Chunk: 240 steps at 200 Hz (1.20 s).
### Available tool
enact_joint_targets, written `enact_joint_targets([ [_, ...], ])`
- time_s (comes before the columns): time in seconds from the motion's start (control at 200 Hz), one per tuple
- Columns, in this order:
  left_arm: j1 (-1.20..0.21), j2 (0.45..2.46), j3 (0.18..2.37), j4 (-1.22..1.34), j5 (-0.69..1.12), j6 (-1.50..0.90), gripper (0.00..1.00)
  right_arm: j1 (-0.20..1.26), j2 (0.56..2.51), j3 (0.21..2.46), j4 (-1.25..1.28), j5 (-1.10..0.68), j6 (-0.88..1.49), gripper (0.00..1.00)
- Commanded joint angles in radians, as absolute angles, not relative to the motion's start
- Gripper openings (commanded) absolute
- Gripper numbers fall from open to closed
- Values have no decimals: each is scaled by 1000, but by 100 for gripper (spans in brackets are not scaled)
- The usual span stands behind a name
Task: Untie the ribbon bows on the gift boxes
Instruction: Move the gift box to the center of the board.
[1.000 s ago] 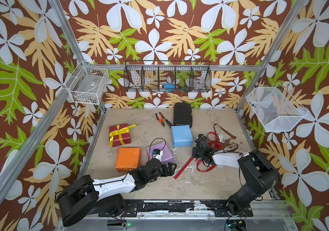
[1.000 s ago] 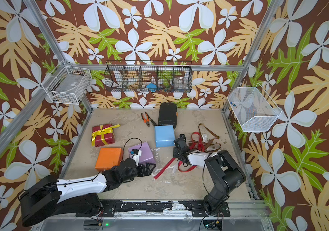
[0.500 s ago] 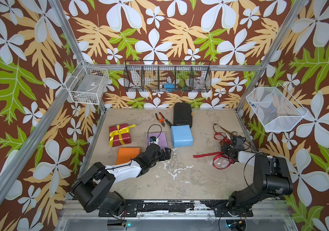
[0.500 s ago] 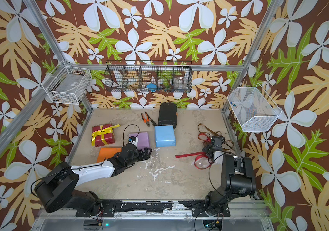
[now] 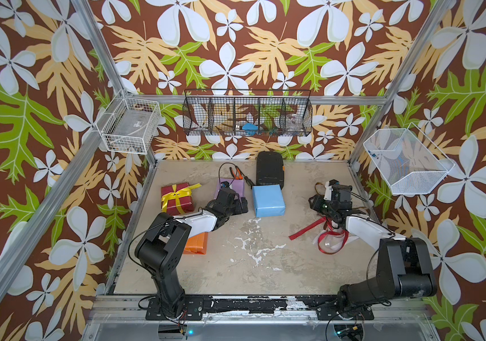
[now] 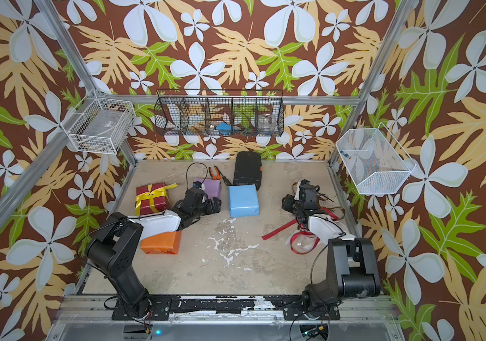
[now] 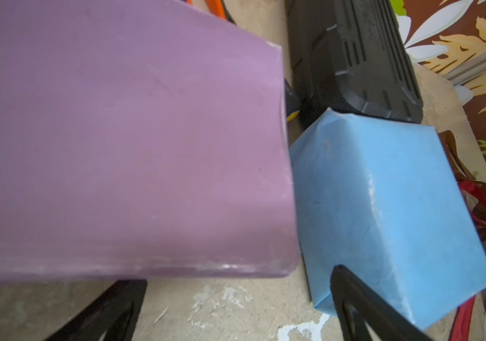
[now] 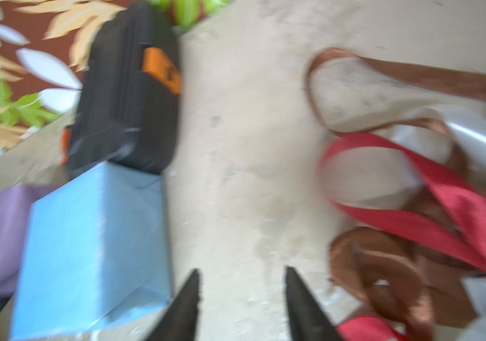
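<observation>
We count four paper-wrapped gift boxes on the table [image 5: 250,265]. A dark red box [image 5: 176,203] sits at the far left, with a lilac box [image 5: 237,186] and a light blue box [image 5: 268,200] to its right. An orange box [image 5: 197,243] lies near left, partly under the left arm.

We count four satin ribbons. Only the yellow ribbon bow [image 5: 180,192] is tied, on the dark red box. The red ribbon [image 5: 306,228], brown ribbon [image 8: 442,79] and white ribbon [image 8: 477,138] lie loose in a tangle at the right. One black ribbed case [image 5: 269,169] stands just beyond the light blue box.

The left end effector [image 7: 235,310] is spread wide, grasping nothing, with the lilac box just ahead of it. The right end effector [image 8: 242,269] is released, its fingers apart over bare table beside the tangle. A second ago it was clenched on the red ribbon near the centre, and the lilac box sat nearer, beside the orange one.
</observation>
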<state>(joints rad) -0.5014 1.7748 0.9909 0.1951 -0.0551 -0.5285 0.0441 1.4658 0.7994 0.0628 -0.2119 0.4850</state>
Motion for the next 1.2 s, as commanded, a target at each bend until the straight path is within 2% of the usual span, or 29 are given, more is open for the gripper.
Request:
enact_joint_targets([
  [0.0,-494,1789,1074,82,-29,-443,100,92,1430,806,40,-214,465,89],
  [0.01,-493,1789,1083,71,-26,-439,100,98,1427,806,39,-216,465,97],
  [0.025,-492,1789,1094,56,-19,-432,100,106,1422,807,39,-218,461,100],
  [0.3,-472,1616,1171,-146,11,-356,100,216,1362,822,-18,-247,422,100],
  [0.545,-272,1514,1170,-153,21,-371,100,322,1337,804,23,-253,425,100],
  [0.716,-98,1555,1171,-105,-21,-378,100,388,1362,801,43,-263,417,100],
  [0.901,82,1697,1212,-57,-54,-414,100,414,1369,774,75,-311,419,100],
  [1.196,214,1821,1207,58,-58,-377,100,417,1349,758,56,-306,384,100],
])
